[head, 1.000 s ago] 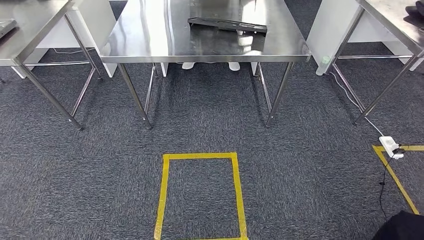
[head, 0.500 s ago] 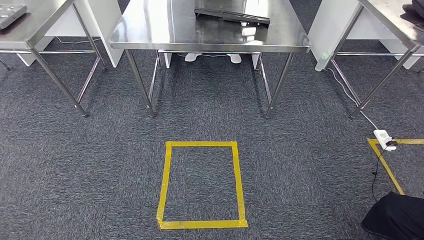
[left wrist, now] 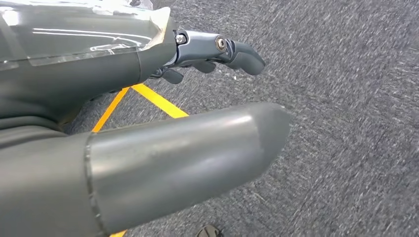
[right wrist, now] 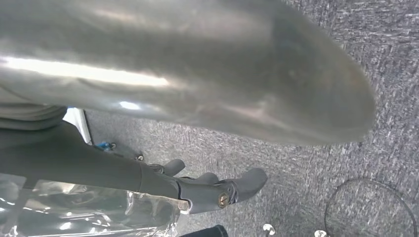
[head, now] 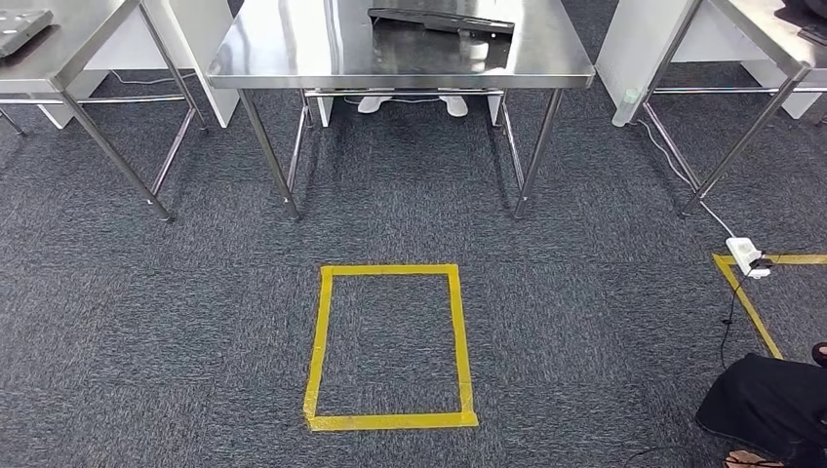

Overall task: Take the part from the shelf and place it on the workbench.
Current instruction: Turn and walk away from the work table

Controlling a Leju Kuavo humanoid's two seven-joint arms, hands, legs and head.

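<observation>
A long, flat dark part (head: 441,20) lies on the steel workbench (head: 293,49) at the far middle of the head view. My left hand (left wrist: 123,69) hangs over the grey carpet, its fingers (left wrist: 237,52) stretched out and apart from the thick thumb, with nothing in it. My right hand (right wrist: 148,182) hangs the same way, fingers (right wrist: 242,185) spread and holding nothing. Both hands are far from the part.
A yellow tape rectangle (head: 390,341) marks the carpet before the workbench. Steel tables stand at left (head: 59,49) and right (head: 761,29). White shoes (head: 371,102) of a person show behind the bench. A power strip (head: 746,255) and a dark-clothed figure (head: 766,405) lie at the right.
The whole picture has shifted: the camera has drawn back from the workbench, so table and tape rectangle sit higher in view. The dark figure at lower right has come further in.
</observation>
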